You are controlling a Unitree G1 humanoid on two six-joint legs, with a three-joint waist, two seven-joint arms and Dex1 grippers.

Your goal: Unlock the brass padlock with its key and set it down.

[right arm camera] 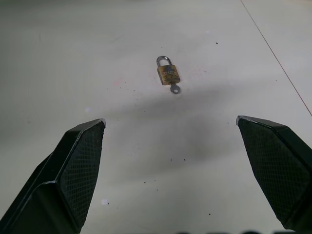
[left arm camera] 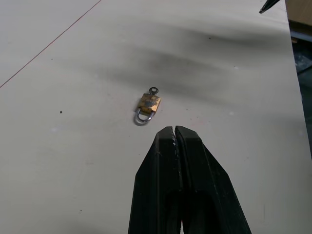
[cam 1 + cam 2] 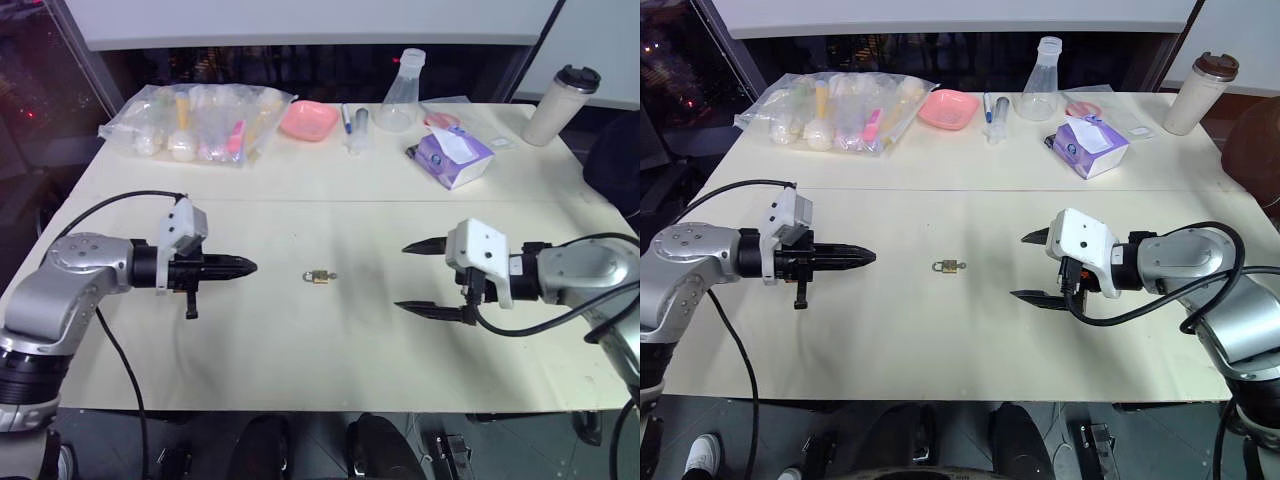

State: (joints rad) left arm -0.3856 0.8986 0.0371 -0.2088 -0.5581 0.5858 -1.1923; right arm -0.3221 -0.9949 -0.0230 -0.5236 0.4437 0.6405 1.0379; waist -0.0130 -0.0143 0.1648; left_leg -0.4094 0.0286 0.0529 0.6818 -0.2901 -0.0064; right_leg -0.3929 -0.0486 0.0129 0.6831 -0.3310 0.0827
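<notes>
The brass padlock (image 3: pixel 319 276) lies flat on the cream table (image 3: pixel 300 200), midway between my two grippers. Its silver shackle points toward my left arm. The key (image 1: pixel 175 88) sticks out of the padlock's bottom end, its small ring head toward my right arm. My left gripper (image 3: pixel 250 266) hovers a short way left of the padlock with its black fingers pressed together on nothing. Right of the padlock, my right gripper (image 3: pixel 401 277) stands wide open and aimed at it, with nothing between the fingers. The padlock also lies ahead of the fingertips in the left wrist view (image 2: pixel 148 103).
Along the table's far edge lie a clear bag of bottles (image 3: pixel 195 120), a pink dish (image 3: pixel 308 120), a marker and a tube (image 3: pixel 352 125), a clear flask (image 3: pixel 400 95), a purple tissue pack (image 3: pixel 455 155) and a lidded cup (image 3: pixel 560 105).
</notes>
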